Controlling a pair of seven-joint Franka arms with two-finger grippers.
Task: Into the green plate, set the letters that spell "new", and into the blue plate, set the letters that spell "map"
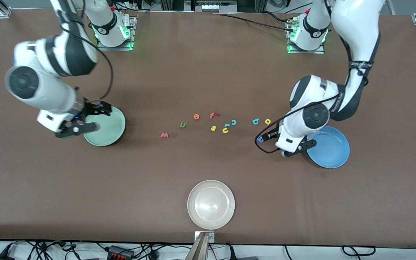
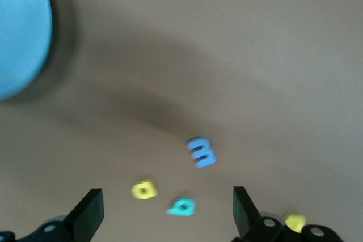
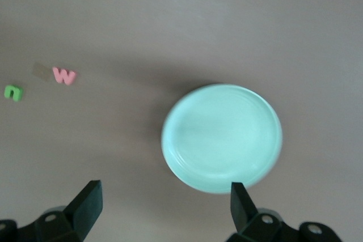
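I am hovering the empty, wide-open left gripper [image 2: 164, 211] over the small blue foam letter m [image 2: 201, 152], lying mid-table beside the round bright blue plate [image 1: 332, 150]. The right gripper [image 3: 161, 205] is moving, splayed empty, over the round mint-green plate [image 3: 222, 137]. Next, I judge, comes a descent onto the m.

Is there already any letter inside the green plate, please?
No. The green plate holds no letters in the right wrist view. In the front view the open right gripper covers part of its rim. The w lies on the table.
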